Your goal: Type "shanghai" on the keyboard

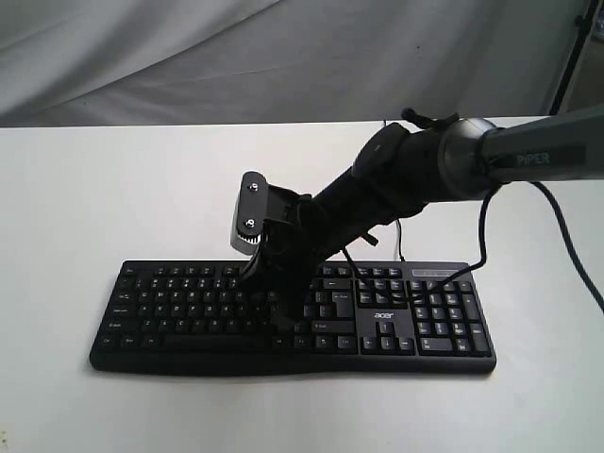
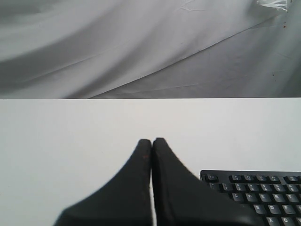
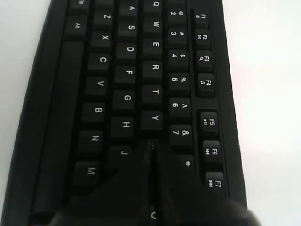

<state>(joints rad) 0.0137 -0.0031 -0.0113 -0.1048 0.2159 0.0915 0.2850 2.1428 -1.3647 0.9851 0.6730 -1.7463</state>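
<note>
The black keyboard (image 1: 193,300) with white legends and an acer logo lies across the white table (image 1: 94,189). My right gripper (image 1: 282,324) reaches over from the right and points down at the letter keys in the keyboard's middle. In the right wrist view the right gripper (image 3: 152,144) is shut and empty. Its tips sit just past the Y key (image 3: 154,118), between J (image 3: 124,152) and the 7 key (image 3: 181,133). I cannot tell whether they touch a key. My left gripper (image 2: 151,140) is shut and empty over bare table, beside the keyboard's (image 2: 263,193) Esc corner.
The keyboard's thin cable (image 1: 400,242) runs back from its rear edge. The right arm's black cable (image 1: 484,226) loops down over the number pad (image 1: 444,321). A grey cloth backdrop (image 1: 236,57) hangs behind the table. The left arm does not show in the exterior view.
</note>
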